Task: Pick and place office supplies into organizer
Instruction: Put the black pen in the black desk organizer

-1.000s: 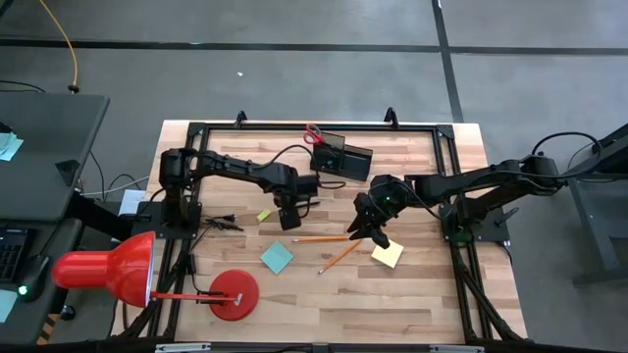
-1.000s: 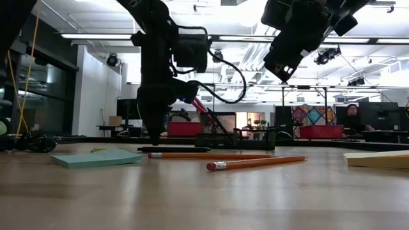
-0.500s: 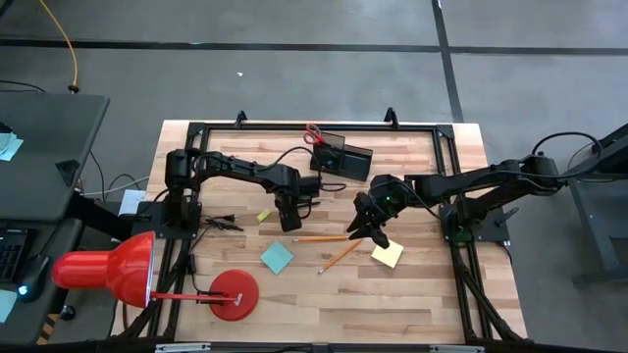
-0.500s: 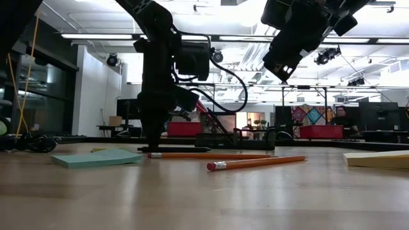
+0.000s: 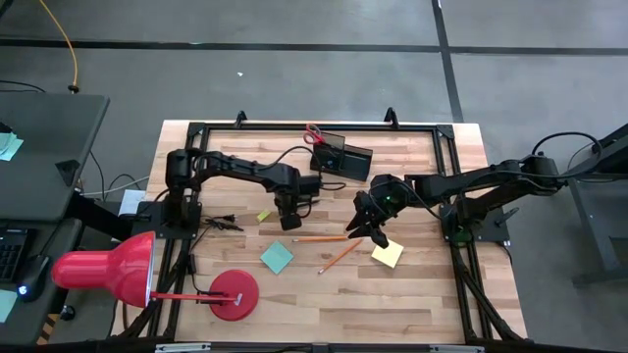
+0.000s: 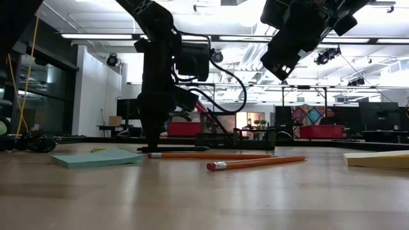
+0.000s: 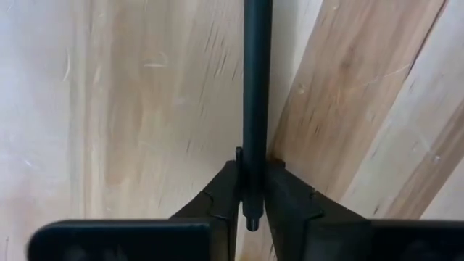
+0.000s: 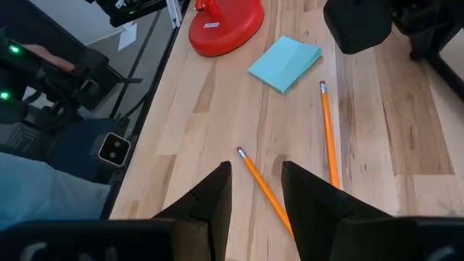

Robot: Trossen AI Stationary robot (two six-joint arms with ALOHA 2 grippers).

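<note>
A black pen (image 7: 257, 72) lies on the wooden table, and my left gripper (image 7: 253, 168) points straight down, shut on it; in the low view the pen (image 6: 182, 149) stretches out beside the fingers. My right gripper (image 5: 365, 231) hangs open above the table, over an orange pencil (image 8: 262, 187). A second orange pencil (image 5: 319, 238), a blue pad (image 5: 277, 257), a yellow pad (image 5: 387, 255) and a tiny yellow block (image 5: 263, 215) lie flat on the wood. The black organizer (image 5: 341, 157) stands at the far side with red scissors (image 5: 313, 131) at its far left corner. My left gripper pinches the pen's barrel (image 7: 256, 156) near one end between its two fingers, and the pen's tip pokes out just past them. The fingers come from above, pointing down, across the pen. The pen lies level on the table.
A red desk lamp with a round base (image 5: 234, 294) stands at the near left. The black table frame (image 5: 294, 126) runs around the work area. Bare wood lies between the pads and the near edge.
My left gripper has sunk slightly onto the black pen and its fingers have closed on it. The pen lies where it was.
</note>
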